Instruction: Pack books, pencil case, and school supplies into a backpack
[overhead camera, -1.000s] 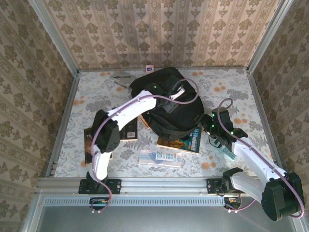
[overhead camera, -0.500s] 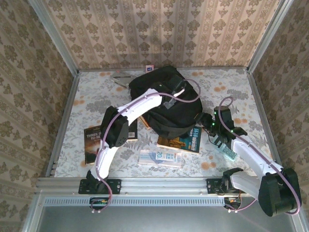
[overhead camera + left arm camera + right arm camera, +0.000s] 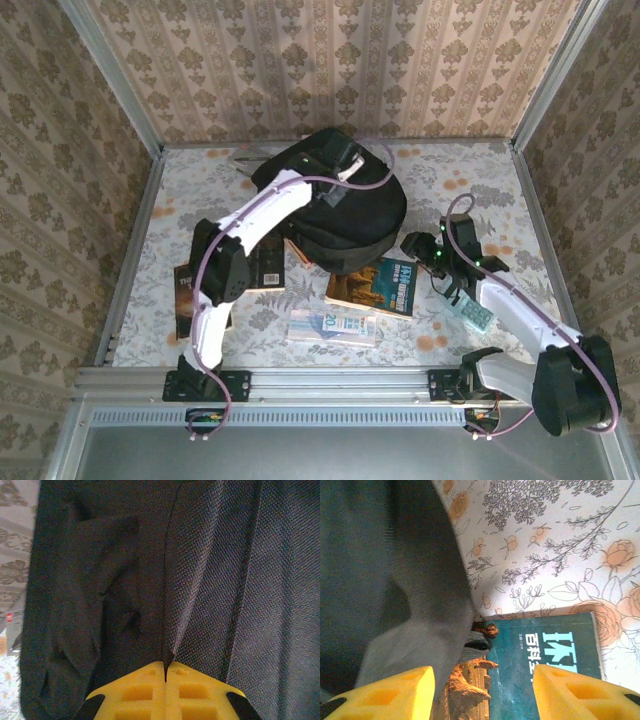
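Note:
The black backpack lies at mid-table with its top raised. My left gripper is at that top, shut on a fold of the backpack's fabric, which is pinched between the yellow fingertips. My right gripper is open at the bag's right edge. Its gap spans the backpack's edge and the brown-and-teal book below. That book lies partly under the bag. A dark book and a black book lie on the left. A banknote-print pouch is in front.
A teal calculator lies on the cloth beside my right forearm. A grey flat item peeks out behind the bag at the back left. Papered walls close the table on three sides, with a metal rail along the near edge.
My left gripper closed on the backpack's fabric and drew the bag's top up and toward the back left. My right gripper stayed nearly in place and narrowed a little.

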Motion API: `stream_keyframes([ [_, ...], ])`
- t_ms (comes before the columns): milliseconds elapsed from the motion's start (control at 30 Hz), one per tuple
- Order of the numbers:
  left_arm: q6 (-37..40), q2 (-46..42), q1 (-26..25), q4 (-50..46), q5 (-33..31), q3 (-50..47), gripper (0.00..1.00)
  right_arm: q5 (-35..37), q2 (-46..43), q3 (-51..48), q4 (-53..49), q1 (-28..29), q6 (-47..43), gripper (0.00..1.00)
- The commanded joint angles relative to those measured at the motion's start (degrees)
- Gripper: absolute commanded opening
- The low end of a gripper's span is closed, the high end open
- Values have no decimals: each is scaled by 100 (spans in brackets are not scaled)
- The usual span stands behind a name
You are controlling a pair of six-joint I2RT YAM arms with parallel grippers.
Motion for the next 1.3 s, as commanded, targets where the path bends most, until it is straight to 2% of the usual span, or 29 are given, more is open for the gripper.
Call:
stream_keyframes([
  [0, -61, -582, 95, 33, 80, 11, 0, -318, 336, 374, 159, -18, -160, 55],
  [267, -26, -1024, 277, -223, -171, 188, 0, -348, 869, 1201, 121, -8, -144, 53],
  [400, -48, -1191, 361, -346, -419, 324, 0, -291, 1163, 1769, -145, 102, -437, 52],
  [567, -31, -1351, 390, -602, -752, 642, 0, -469, 1803, 1998, 11, 117, -208, 51],
  [767, 53, -1561, 440, -657, -749, 501, 0, -502, 2376, 2524, -156, 393, -449, 50],
  [933, -266, -1664, 599, -862, -92, 159, 0, -599, 2622, 2809, -160, 432, -621, 47],
  [1100, -395, -2094, 656, -320, 450, -961, 0, -967, 2856, 3168, -156, 598, -891, 40],
  [1167, -582, -2270, 791, -68, 892, -1370, 0, -1049, 2945, 3289, -149, 679, -1008, 37],
  [1267, -910, -2538, 1047, 391, 1632, -1978, 0, -1585, 3076, 3235, 333, 716, -855, 36],
])
